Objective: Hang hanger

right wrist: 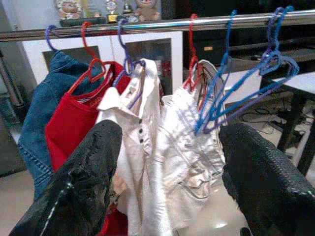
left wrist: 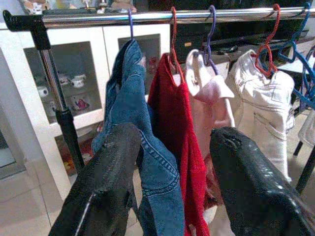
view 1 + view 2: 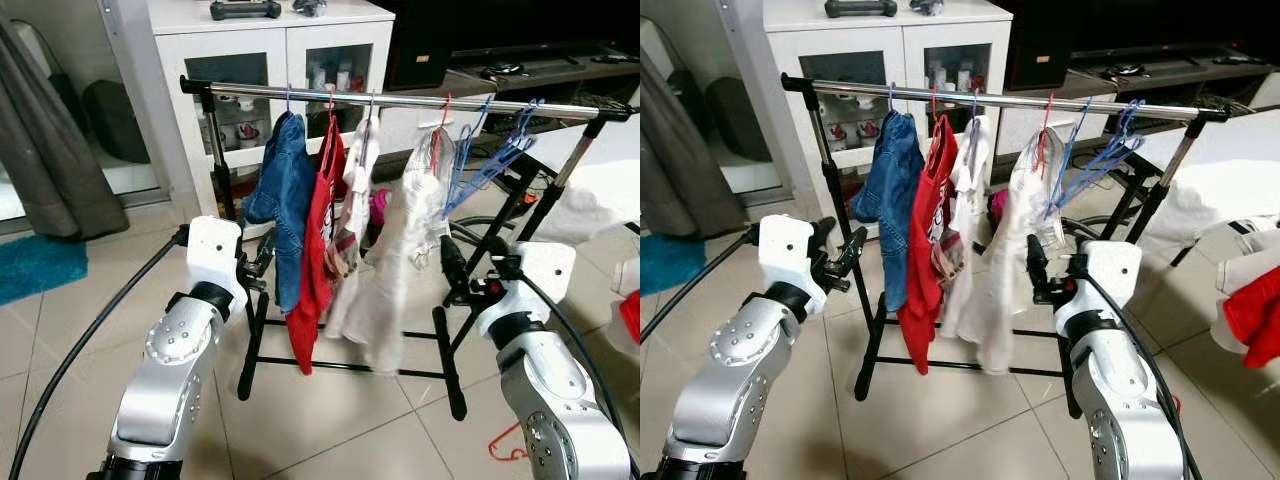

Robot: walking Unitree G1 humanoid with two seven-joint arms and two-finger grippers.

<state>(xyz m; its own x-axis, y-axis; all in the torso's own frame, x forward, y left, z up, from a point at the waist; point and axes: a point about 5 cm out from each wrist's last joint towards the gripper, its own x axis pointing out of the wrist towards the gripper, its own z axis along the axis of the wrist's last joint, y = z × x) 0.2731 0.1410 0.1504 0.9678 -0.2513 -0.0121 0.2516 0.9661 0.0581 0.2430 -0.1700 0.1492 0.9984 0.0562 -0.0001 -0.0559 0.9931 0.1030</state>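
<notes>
Chrome rail [image 3: 400,98] already carries the clothes, and with left gripper [image 2: 170,187] and right gripper [image 1: 167,182] both spread and empty, the step in hand looks like working at the clothes hanging on the rail.

A white cabinet [image 3: 270,60] with glass doors stands behind everything; cups and small figures sit on its shelves. A dark dumbbell [image 3: 245,10] lies on top of it. Left of the cabinet hangs a grey curtain [image 3: 45,150], with a teal rug [image 3: 40,265] on the tiled floor [image 3: 330,430] below it.
</notes>
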